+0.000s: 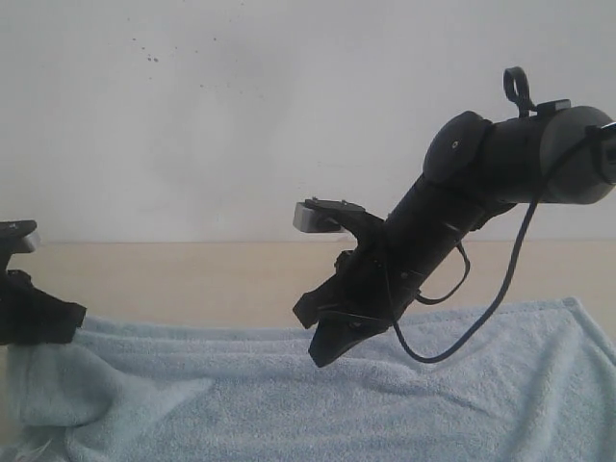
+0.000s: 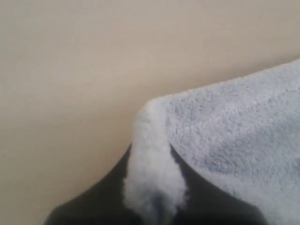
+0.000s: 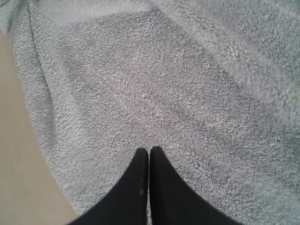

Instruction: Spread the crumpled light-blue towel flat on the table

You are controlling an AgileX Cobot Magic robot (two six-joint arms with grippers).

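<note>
The pale light-blue towel [image 1: 404,395] lies across the front of the beige table [image 1: 192,274], mostly spread, with a fold at its left end. My left gripper [image 1: 38,322] at the far left is shut on that end; the left wrist view shows a bunched towel edge [image 2: 152,168] pinched between the dark fingers [image 2: 105,197]. My right gripper [image 1: 325,348] hangs over the towel's middle, tilted down, a little above the cloth. In the right wrist view its fingertips [image 3: 142,157] are pressed together with nothing between them, over the towel [image 3: 178,84]. No tag shows.
A white speckled wall [image 1: 241,106] rises behind the table. Bare table runs along the back, between wall and towel. The right arm's black cable [image 1: 500,298] loops down over the towel's right part.
</note>
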